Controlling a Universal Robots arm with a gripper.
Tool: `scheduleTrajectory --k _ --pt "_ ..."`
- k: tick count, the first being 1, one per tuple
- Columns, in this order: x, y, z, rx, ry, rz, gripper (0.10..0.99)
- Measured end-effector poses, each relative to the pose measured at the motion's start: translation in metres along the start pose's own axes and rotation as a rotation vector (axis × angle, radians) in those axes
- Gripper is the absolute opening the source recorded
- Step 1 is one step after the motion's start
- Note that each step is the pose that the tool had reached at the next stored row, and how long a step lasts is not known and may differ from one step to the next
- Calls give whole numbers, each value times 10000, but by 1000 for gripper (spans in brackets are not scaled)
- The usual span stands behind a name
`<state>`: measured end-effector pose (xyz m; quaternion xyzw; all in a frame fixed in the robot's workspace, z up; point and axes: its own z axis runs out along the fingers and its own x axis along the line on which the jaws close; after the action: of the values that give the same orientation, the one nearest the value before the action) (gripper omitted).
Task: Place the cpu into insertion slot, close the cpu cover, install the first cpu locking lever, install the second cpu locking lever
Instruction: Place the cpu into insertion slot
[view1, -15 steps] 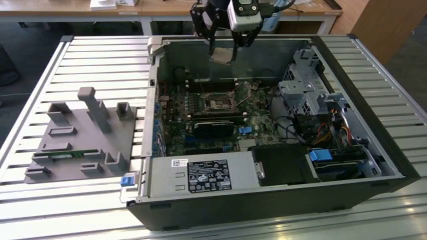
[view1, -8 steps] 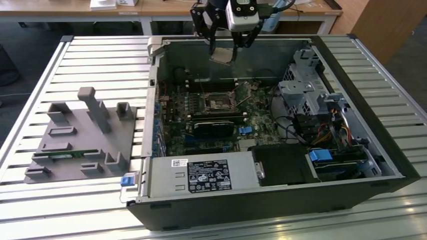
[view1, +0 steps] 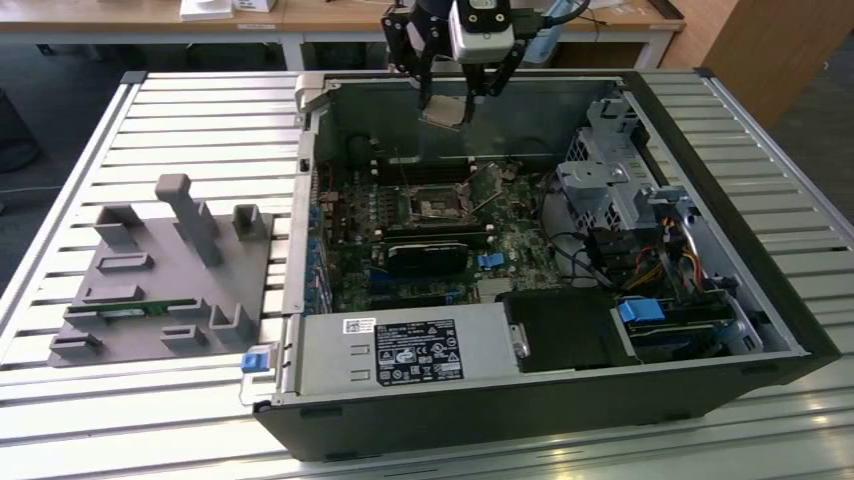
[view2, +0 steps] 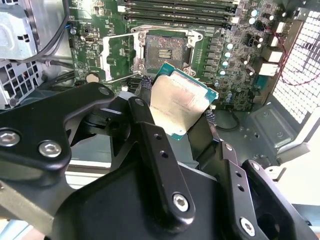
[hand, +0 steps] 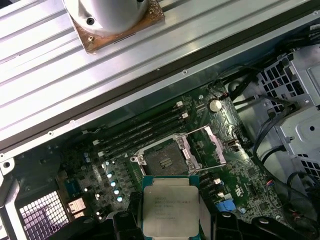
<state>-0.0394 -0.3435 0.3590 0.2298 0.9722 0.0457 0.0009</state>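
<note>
**CPU up in the air, socket open underneath**

The gripper pinches the cpu by two opposite edges, well above the green board. I'd square it up before lowering (it looks skewed to me). Beyond it the insertion slot sits bare, with the cpu cover flipped open beside it.

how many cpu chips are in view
1: the flat square silver-grey cpu, gripped by the black gripper above the green board, apart from the square black insertion slot, whose recess looks empty. Others could be hidden.
</note>
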Motion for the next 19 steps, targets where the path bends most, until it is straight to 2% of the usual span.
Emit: scheduleTrajectory --k 19 --pt "3 -2 5 -19 -85 947 541"
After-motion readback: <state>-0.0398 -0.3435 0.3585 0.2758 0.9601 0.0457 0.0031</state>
